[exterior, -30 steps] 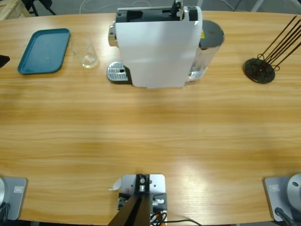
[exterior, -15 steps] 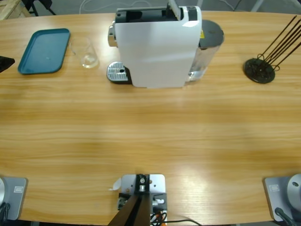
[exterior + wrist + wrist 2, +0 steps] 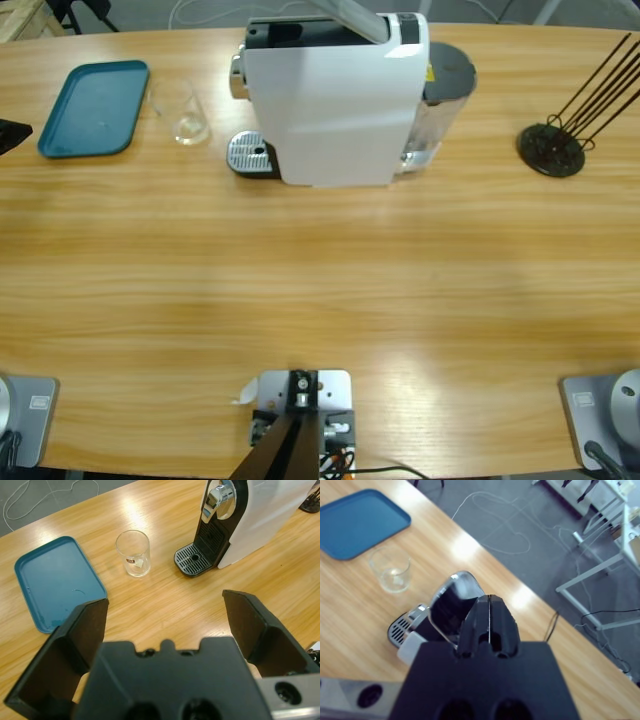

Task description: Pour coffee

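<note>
High view. We are listing a white coffee machine (image 3: 335, 100) at the table's far middle, its lever (image 3: 350, 17) raised. Beside its metal drip grate (image 3: 249, 154) is standing a clear glass (image 3: 183, 113), then a blue tray (image 3: 93, 108); a black rack (image 3: 552, 148) is sitting far off on the other side. Only a dark sliver of a pincer is showing at the picture's edge by the tray.

Left wrist view. We are looking along the left pincer (image 3: 167, 617), its jaws spread wide and holding nothing. Ahead of it the glass (image 3: 133, 553) is standing upright, well apart from the jaws, with the tray (image 3: 55, 580) to one side and the grate (image 3: 194, 566) under the spout to the other. We are seeing no coffee in the glass; it looks empty.

Right wrist view. The right pincer (image 3: 489, 607) has its jaws pressed together over the machine's lever (image 3: 447, 605); whether they are touching it we cannot tell. The glass (image 3: 391, 569) is standing beyond.

Handling, as we judge it: the glass is light, stiff, smooth and breakable, so we are recommending a hold across the middle of its wall, with gentle pressure.
</note>
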Tool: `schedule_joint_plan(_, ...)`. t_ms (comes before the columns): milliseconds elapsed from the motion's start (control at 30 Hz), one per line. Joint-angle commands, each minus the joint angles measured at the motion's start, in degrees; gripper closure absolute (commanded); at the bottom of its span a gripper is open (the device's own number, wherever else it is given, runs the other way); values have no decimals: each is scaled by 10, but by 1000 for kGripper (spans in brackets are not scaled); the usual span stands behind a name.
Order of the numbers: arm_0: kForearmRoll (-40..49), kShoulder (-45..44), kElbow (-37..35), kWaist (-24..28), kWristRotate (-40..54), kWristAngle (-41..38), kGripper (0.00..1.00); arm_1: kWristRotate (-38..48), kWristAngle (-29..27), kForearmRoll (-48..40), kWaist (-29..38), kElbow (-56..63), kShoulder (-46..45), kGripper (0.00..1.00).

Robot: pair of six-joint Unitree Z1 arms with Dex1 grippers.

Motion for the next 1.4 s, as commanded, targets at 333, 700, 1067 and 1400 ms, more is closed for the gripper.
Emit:
schedule_joint_plan(333, 8, 3, 22, -2, -3, -10, 13, 60, 46, -25, 18, 92, 106, 1000)
schedule_joint_plan(700, 12, 8, 20, -3, -3, -11, 13, 79, 55, -104, 18, 168, 118, 1000)
schedule_joint_plan(1067, 20, 1, 17, -3, -3, -11, 18, 93, 62, -145, 18, 202, 134, 1000)
schedule_joint_plan(1400, 26, -6, 14, -4, -3, -11, 18, 104, 58, -177, 18, 233, 132, 1000)
